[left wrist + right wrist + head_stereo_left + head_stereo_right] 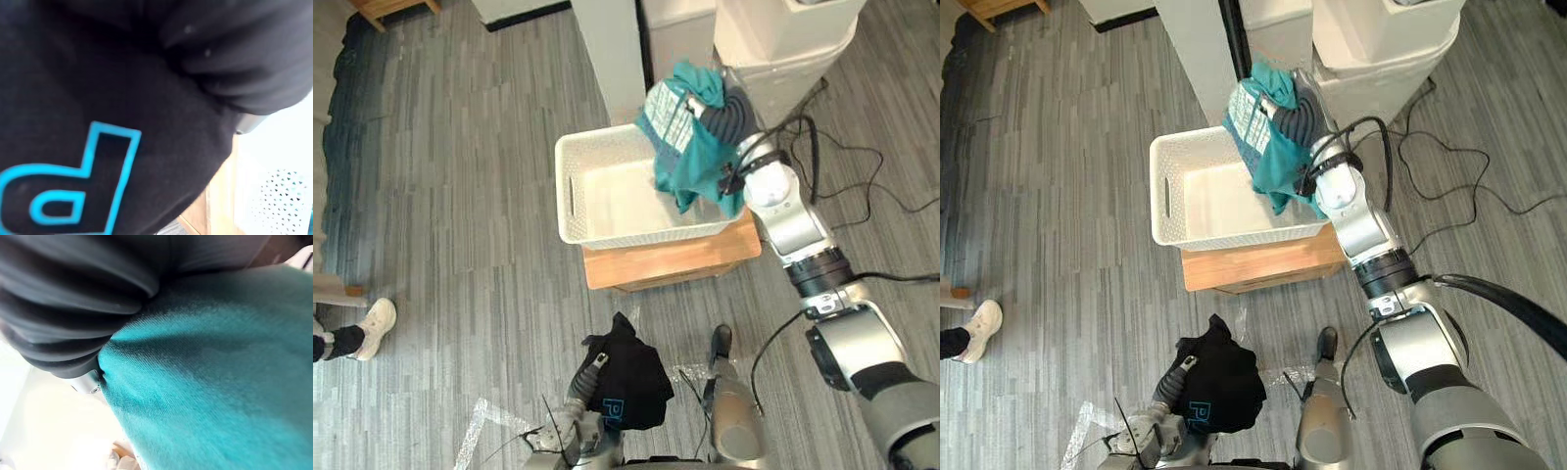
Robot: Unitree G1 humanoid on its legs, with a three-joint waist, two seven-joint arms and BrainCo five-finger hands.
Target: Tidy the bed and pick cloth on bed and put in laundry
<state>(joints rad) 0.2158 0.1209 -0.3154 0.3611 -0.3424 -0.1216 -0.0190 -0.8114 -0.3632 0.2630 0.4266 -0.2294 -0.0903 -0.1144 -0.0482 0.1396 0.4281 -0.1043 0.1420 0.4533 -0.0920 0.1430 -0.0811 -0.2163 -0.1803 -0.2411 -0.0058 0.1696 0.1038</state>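
A teal cloth [690,147] hangs from my right hand [729,116], just above the right end of a white perforated laundry basket [570,186]. Its lower edge dips inside the basket's rim. The cloth wraps the hand, and up close in the right wrist view the teal cloth [210,382] lies against the dark ribbed cover. Low down and close to my body, a black cloth [631,382] with a blue letter hangs from my left hand [592,370]. In the left wrist view the black cloth [98,122] lies behind that hand's dark ribbed cover.
The basket rests on a low wooden stand [666,262]. Behind it are a white pillar [607,49] and a white bin [783,39]. A person's white shoe [374,323] is on the grey floor at far left, below a pale wood-coloured edge [337,127].
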